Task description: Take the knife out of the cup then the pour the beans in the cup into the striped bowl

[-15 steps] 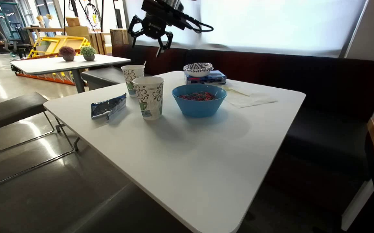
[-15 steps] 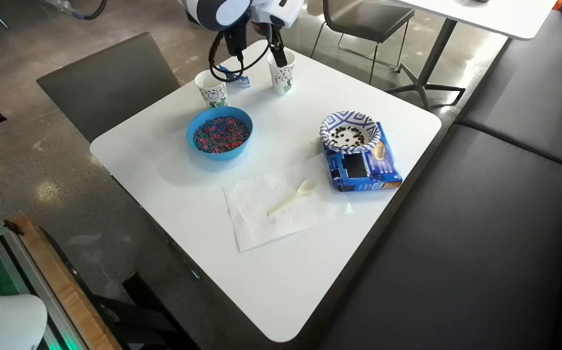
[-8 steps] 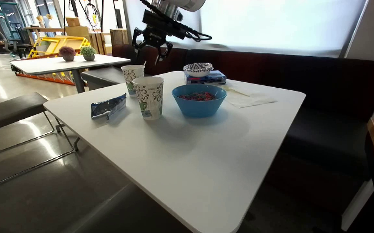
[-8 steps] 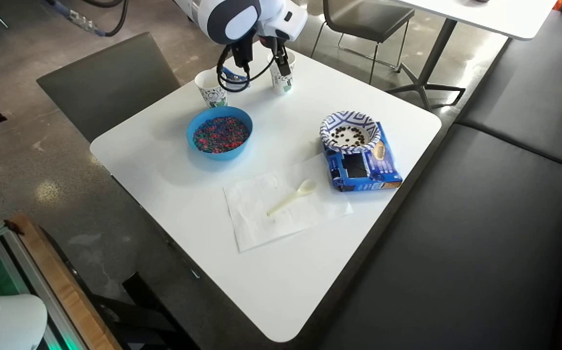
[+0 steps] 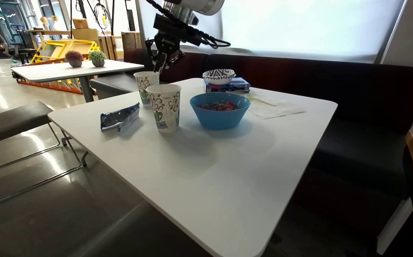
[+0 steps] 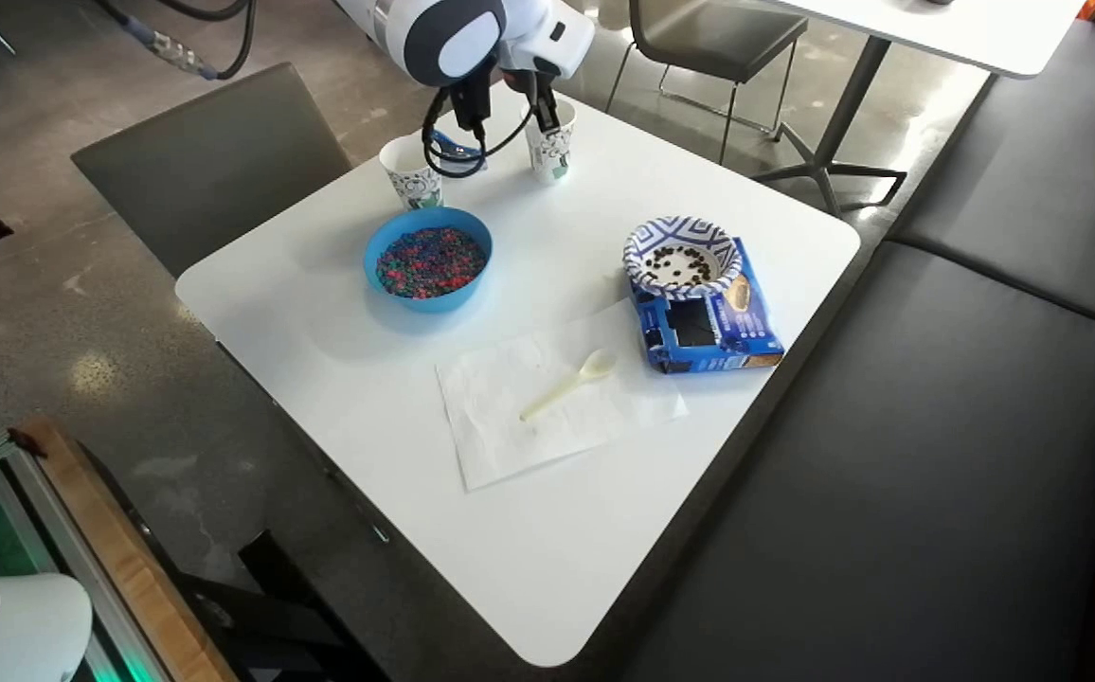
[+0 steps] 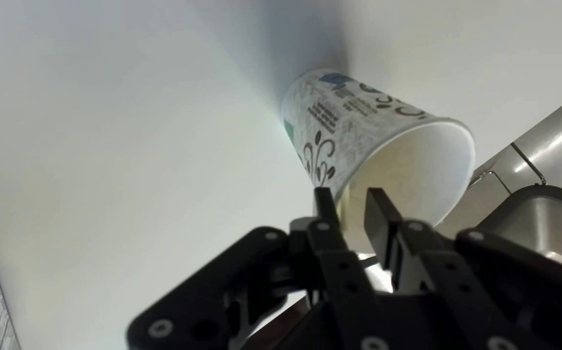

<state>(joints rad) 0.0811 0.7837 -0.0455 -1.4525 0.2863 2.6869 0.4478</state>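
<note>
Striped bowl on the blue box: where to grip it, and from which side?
Rim of the striped bowl, probably from above on the side facing the gripper, jaws straddling the wall. It stands upright, round and open, with a flared wall; the dark bits lie low, leaving the rim bare. I'd avoid coming in low: the blue box beneath could get bumped.

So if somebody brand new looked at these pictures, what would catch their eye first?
Probably the bright blue bowl, full of colourful bits on the white table. Next, the black gripper, its jaws slightly apart close to the rim of a patterned paper cup. Then the striped bowl, perched on a blue box near the table edge beside the dark bench.
</note>
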